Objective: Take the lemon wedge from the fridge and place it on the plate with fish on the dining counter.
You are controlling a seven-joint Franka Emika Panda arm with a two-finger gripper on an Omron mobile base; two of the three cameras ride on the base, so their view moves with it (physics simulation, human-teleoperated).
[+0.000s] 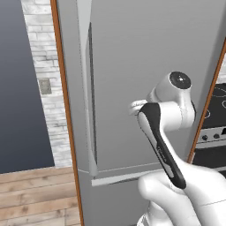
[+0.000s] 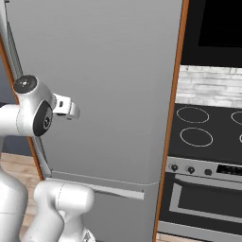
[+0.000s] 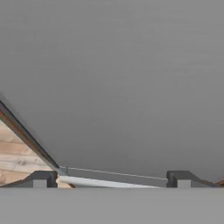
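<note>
Arm folded upward, elbow high, hand aimed at the closed fridge (image 1: 132, 66) door. Fingers (image 3: 39, 179) spread wide, empty, well above the door's lower edge. Lemon wedge unseen.

White glossy arm (image 1: 185, 190) showing rounded, bulbous link shells, smooth plastic look. A long black strip (image 1: 162, 148) is running along one link, faint pale marking on it, unreadable. Round dark joint cap (image 1: 180, 80) with a small bright centre is sitting on the elbow housing; the right base view is showing a matching grey-black cap (image 2: 25, 84) plus a dark oval inset (image 2: 43, 119) on the side. A short white wrist flange (image 2: 65, 107) is sticking out. Small dark grey blocky fingertips (image 3: 40, 179), lighter square faces.
</note>
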